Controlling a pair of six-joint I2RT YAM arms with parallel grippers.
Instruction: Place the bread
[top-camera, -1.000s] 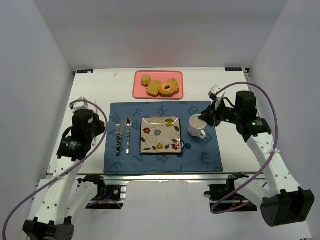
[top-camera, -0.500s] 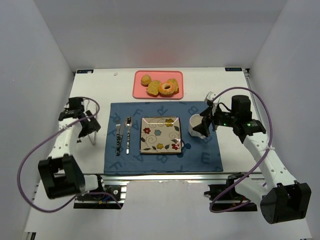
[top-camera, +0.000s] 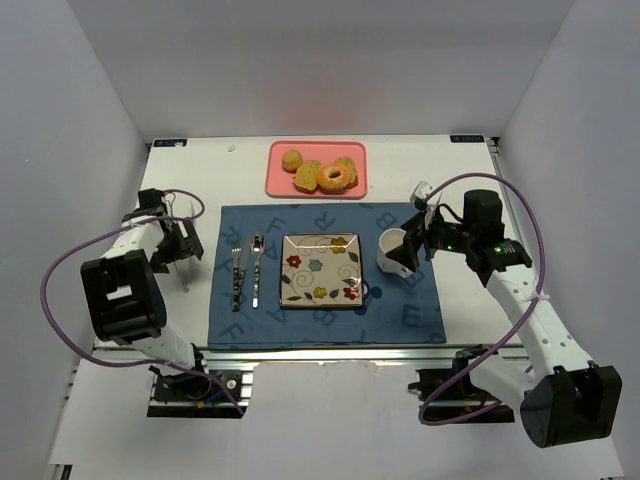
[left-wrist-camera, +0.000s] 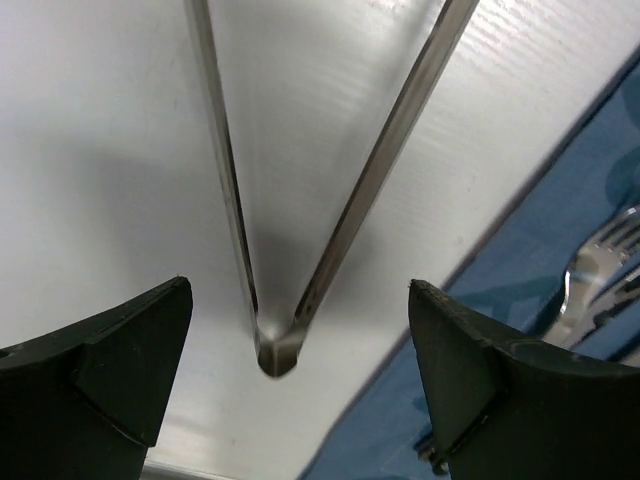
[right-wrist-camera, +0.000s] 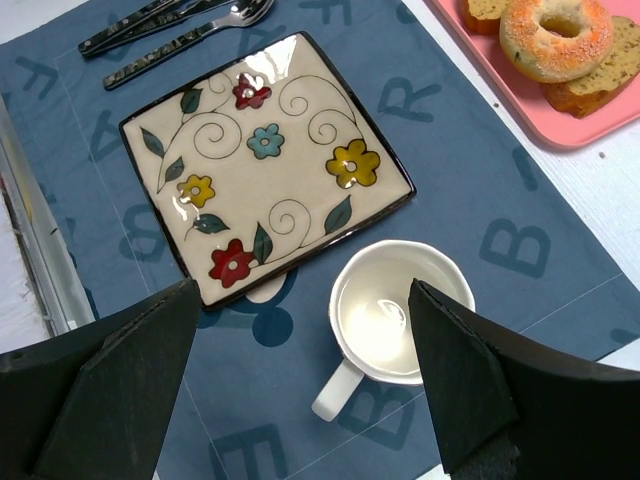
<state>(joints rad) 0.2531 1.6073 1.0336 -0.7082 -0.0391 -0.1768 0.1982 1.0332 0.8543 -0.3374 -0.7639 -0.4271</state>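
Tongs (left-wrist-camera: 378, 165) could be nudged aside if closed upon off-centre by the wide-open left gripper (left-wrist-camera: 298, 300); the right gripper (right-wrist-camera: 300, 295) is likewise spread, empty.

On my feed I see a blue lettered placemat (top-camera: 400, 300) on the white table (top-camera: 460, 180), carrying a square flowered plate (top-camera: 320, 268), a fork (top-camera: 237, 268), knife and spoon (top-camera: 256, 270) side by side on the plate's left and a white mug (right-wrist-camera: 400, 312) just right of it, with a pink tray (top-camera: 278, 186) beyond the mat and steel tongs (left-wrist-camera: 272, 352) lying off its left edge.

four bread pieces (top-camera: 308, 177), three utensils (top-camera: 256, 270), one tray (top-camera: 275, 186), plate (top-camera: 320, 268), cup (right-wrist-camera: 392, 310), mat (top-camera: 400, 310) and tongs (left-wrist-camera: 270, 350)
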